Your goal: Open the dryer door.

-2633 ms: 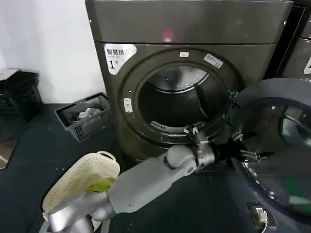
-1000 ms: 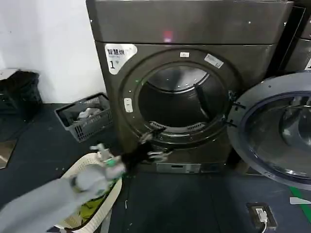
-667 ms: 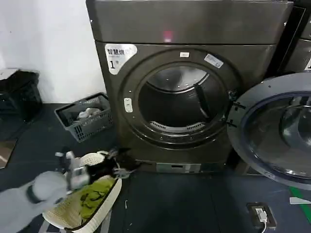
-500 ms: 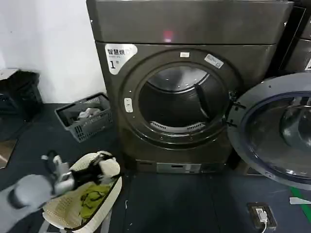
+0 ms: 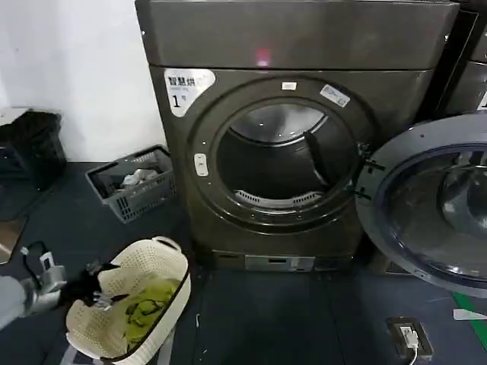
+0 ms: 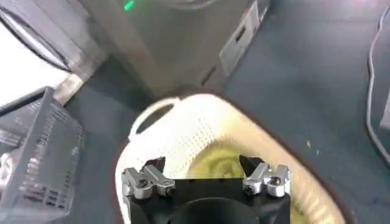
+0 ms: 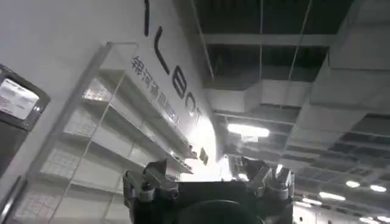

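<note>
Head view: left gripper (image 5: 97, 287), low at the robot's left, fingers spread with nothing between them, sat at the rim of a cream laundry basket (image 5: 156, 262) holding yellow-green cloth (image 5: 148, 310). Beyond it, a grey crate (image 5: 129, 194) stood on the dark floor beside the dryer (image 5: 304, 46). The dryer's drum mouth stood uncovered; the dryer door (image 5: 434, 220) hung swung fully out to the right on its hinge, inner face showing. Right gripper (image 7: 210, 173) pointed up toward a ceiling, fingers apart and holding nothing.
</note>
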You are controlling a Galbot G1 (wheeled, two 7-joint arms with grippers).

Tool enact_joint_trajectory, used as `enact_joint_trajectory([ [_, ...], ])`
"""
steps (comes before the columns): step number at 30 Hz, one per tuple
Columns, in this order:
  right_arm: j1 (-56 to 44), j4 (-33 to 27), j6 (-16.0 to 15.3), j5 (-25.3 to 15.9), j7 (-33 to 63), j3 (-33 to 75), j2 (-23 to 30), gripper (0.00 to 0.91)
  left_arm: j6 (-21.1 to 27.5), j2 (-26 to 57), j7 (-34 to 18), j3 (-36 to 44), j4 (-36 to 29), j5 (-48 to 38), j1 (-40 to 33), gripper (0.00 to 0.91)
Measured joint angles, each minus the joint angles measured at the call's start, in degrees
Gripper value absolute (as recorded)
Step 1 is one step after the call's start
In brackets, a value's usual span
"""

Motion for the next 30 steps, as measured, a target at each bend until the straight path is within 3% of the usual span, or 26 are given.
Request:
enact_joint_trajectory([
  [9,0.04,-0.65,0.22,-0.01,-0.43,-0.52,-0.54,0.907,0.16,0.62,2.72,0.64,2.28,5.72,0.91,0.907],
  [18,0.95,-0.86,1.15,-1.40,-1.34,-1.80,-0.50,0.907,0.23,-0.35,1.24,1.61,2.53,4.95,0.53,0.907],
  [24,1.07,-1.16,1.50,-3.36,-1.68,-1.64,-0.71,0.907,-2.62,0.82,4.24,1.67,2.53,8.23,0.51,0.907],
  [30,0.98,-0.63,1.60,-3.85,-1.76,-1.98,-0.03,0.907,-1.76,1.28,4.69,1.55,2.23,9.95,0.54,0.907],
])
